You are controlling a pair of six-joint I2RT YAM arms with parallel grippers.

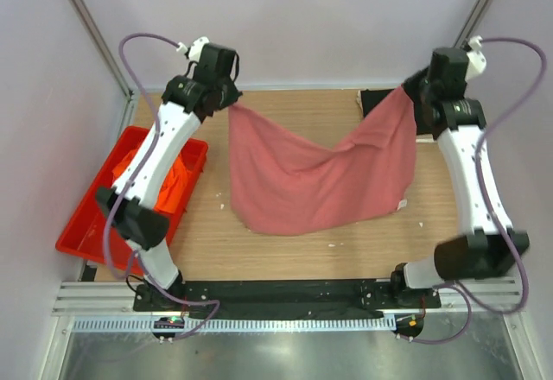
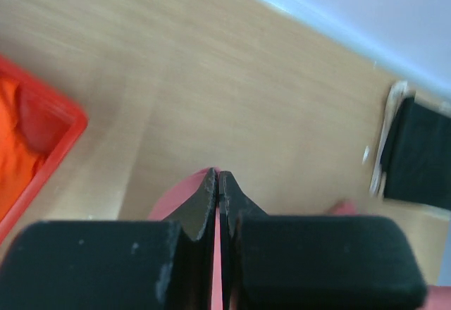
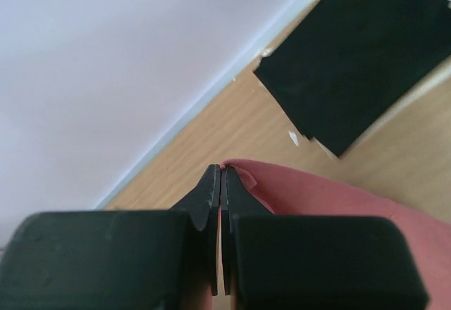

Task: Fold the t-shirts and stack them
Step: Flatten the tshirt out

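1. Position: the rose-red t-shirt (image 1: 320,181) is at centre frame. Its top edge is lifted and sags in a V at mid-span; the lower part lies on the bench (image 1: 285,255).
2. Upper left: the left end effector (image 1: 230,101) is clenched on the shirt's top corner. Wrist view confirms red cloth nipped btwn shut jaws.
3. Upper right: the right end effector (image 1: 413,93) is clenched on the opposite corner; its wrist view shows the same.
4. Others: the orange t-shirt (image 1: 164,181) sits in the red tray (image 1: 82,237) at left. The black t-shirt (image 1: 380,104) lies flat at upper right.
5. Judgement: step in hand is spreading the shirt flat prior to folding.
6. Recommend: draw the corners apart to remove the sag, hold both at equal height, and lower evenly so the hem does not bunch. Stay clear of the black shirt & tray.
7. Risk: both grips look to be at the cloth edge only, so slip is poss. under excess tension.
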